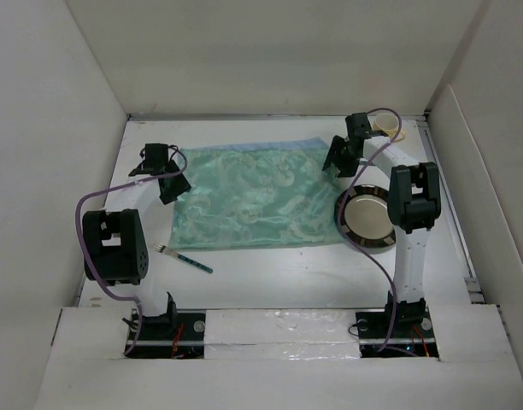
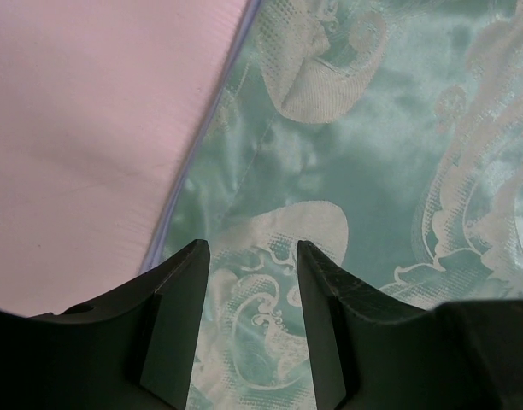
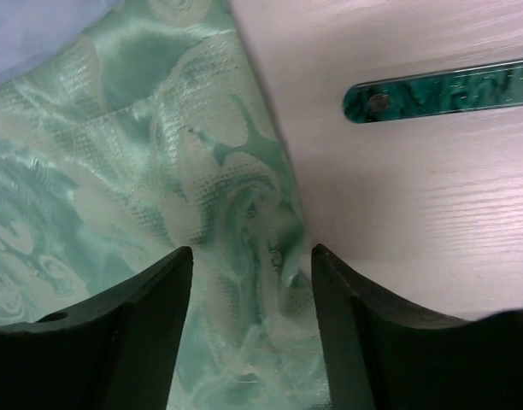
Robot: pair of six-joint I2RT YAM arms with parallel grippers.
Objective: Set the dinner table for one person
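Seen from above: the dinner table (image 1: pixel 270 273), matte white and squarish, flooring a box of tall white panels (image 1: pixel 48 128) on the left, far and right sides. Along the near edge, a raised white ledge (image 1: pixel 91 329) with a silvery strip (image 1: pixel 279 329) between the 2 arm bases.

Flat across the far middle of the tabletop, a mint-green placemat (image 1: pixel 253 196) with a pale swirl pattern, set slightly askew. Just beside its right edge, a shiny round plate (image 1: pixel 370 218), partly hidden by the right arm. Near the mat's near-left corner, on bare white, a fork (image 1: pixel 186 259) with a teal handle, lying at an angle. In the far right corner, a small pale cup (image 1: pixel 385 125). Looping off each arm, 1 purple cable (image 1: pixel 84 248).

Left gripper (image 2: pixel 251 325) over the mat's left edge, fingers spread apart, nothing between them but patterned cloth below. To the left, bare tabletop, tinted pinkish in this view.

Right gripper (image 3: pixel 251 329) over the mat's right edge near its far corner, likewise parted and holding nothing, with a rumpled fold of cloth under the gap. Touching the cloth or just above it: cannot tell. Beyond, on faintly grained bare surface apart from the mat, a teal marbled utensil handle (image 3: pixel 441 92) with 1 rivet; kind of utensil out of frame.
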